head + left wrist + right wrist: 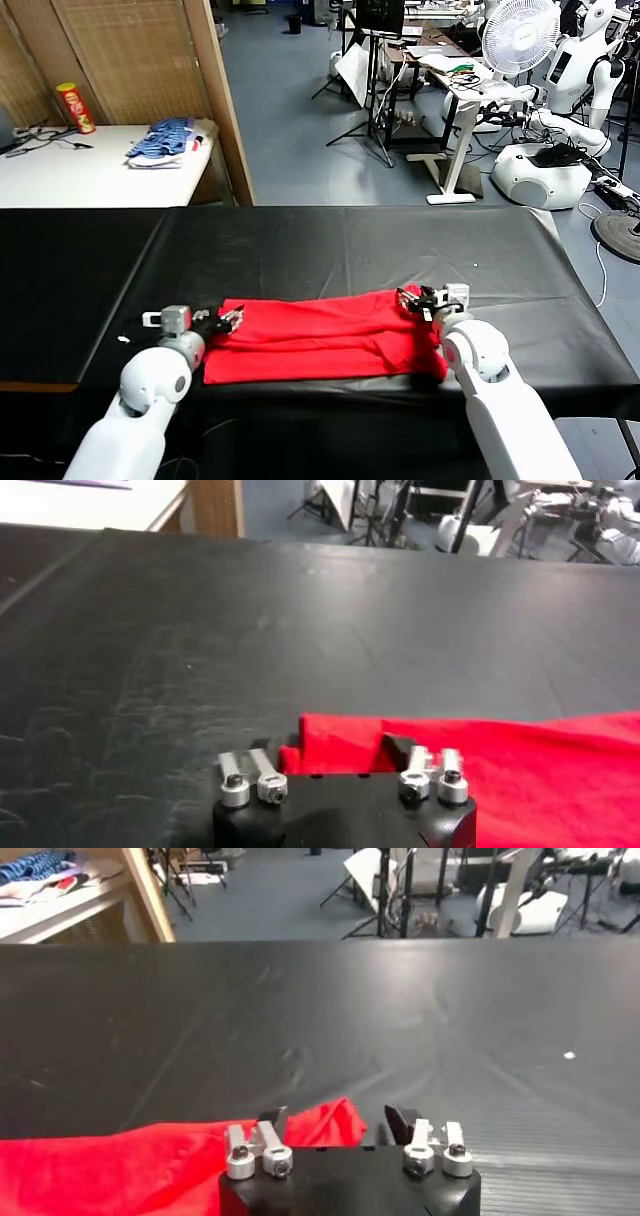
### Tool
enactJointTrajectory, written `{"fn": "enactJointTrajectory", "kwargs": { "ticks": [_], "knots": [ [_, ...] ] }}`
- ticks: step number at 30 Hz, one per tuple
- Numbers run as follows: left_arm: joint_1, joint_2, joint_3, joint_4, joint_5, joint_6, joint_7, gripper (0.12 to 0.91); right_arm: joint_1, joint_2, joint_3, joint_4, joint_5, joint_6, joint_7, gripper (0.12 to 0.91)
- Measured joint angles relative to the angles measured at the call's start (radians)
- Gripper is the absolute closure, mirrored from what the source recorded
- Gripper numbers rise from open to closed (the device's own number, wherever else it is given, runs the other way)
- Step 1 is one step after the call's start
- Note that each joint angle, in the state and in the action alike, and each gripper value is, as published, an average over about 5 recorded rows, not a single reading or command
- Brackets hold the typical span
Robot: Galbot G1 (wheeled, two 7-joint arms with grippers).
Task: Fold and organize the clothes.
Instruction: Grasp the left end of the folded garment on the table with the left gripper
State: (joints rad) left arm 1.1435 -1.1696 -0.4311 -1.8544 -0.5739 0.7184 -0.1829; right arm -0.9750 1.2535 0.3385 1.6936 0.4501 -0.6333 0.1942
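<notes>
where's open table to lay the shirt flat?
The black table is bare from the red shirt back to its far edge, and along its left side. Crowded: the near edge, where the left gripper and right gripper sit at the shirt's two ends.

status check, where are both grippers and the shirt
Left gripper at red T-shirt's left end, right gripper at its right end. Shirt lies folded lengthwise on black table. Nothing in the way.

Head camera high above black table (350, 250), looking forward-down; both wrist cameras low, close, sharing red T-shirt (320, 340).
</notes>
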Motion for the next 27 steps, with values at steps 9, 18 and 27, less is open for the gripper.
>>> {"fn": "enactJointTrajectory", "kwargs": {
  "ticks": [9, 18, 27],
  "knots": [
    [-0.010, -0.034, 0.025, 0.032, 0.206, -0.104, 0.052, 0.889, 0.010, 0.047, 0.002, -0.037, -0.061, 0.104, 0.049, 0.889],
    [-0.065, -0.043, 0.031, 0.084, 0.229, -0.137, 0.095, 0.686, -0.037, 0.016, 0.033, 0.013, -0.049, 0.083, -0.038, 0.631],
    [-0.042, 0.001, 0.000, 0.046, 0.174, -0.119, 0.081, 0.258, -0.117, -0.025, 0.075, 0.123, -0.017, 0.077, -0.044, 0.240]
  ]
}}
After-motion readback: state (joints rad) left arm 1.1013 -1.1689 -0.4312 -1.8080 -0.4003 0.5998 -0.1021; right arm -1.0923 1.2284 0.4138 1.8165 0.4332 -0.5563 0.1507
